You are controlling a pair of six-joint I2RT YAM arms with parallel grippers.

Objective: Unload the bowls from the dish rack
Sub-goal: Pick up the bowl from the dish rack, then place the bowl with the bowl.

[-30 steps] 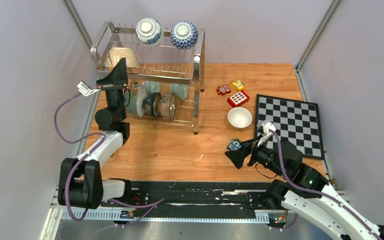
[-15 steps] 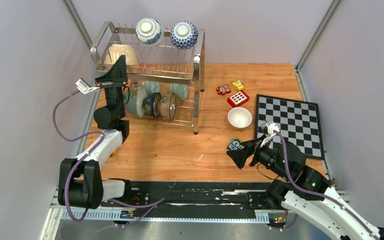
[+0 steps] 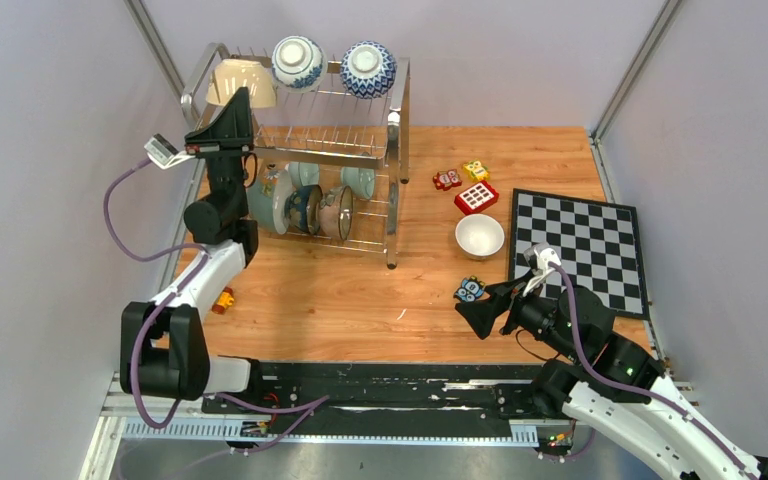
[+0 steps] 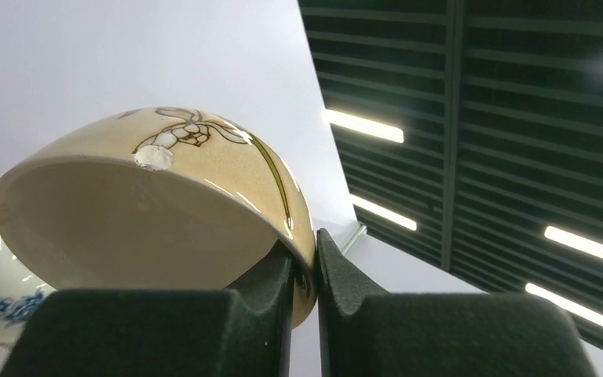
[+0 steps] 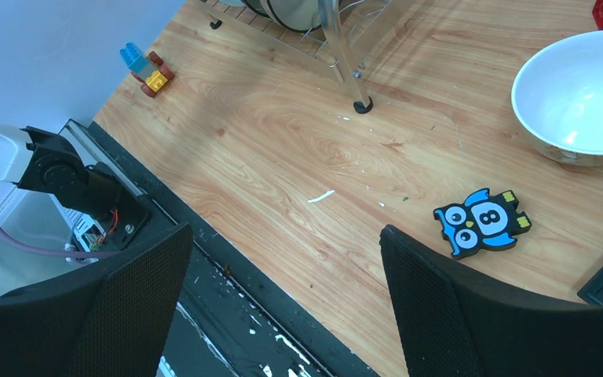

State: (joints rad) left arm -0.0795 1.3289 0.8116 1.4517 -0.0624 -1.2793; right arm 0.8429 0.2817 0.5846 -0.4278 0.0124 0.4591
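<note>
The dish rack [image 3: 398,128] stands at the back left. My left gripper [image 3: 237,103] is shut on the rim of a cream bowl [image 3: 241,79], holding it tilted above the upper tier's left end. The left wrist view shows that cream bowl [image 4: 149,196] pinched at its edge by the left gripper [image 4: 306,263]. Two blue-and-white bowls [image 3: 297,62] [image 3: 368,68] sit upside down on the top tier. Several bowls [image 3: 305,205] stand on edge in the lower tier. A white bowl [image 3: 480,236] [image 5: 581,98] rests on the table. My right gripper [image 3: 479,316] [image 5: 284,232] hangs open and empty above the table's front edge.
A chessboard [image 3: 580,245] lies at the right. Small toy blocks [image 3: 475,190] sit behind the white bowl. A blue owl piece [image 3: 469,290] [image 5: 483,221] lies near the right gripper, and a small toy [image 3: 223,300] [image 5: 148,71] by the left arm. A rack leg [image 5: 345,55] stands nearby.
The left gripper has raised the cream bowl up off the upper tier toward the back. The right arm has barely shifted.
</note>
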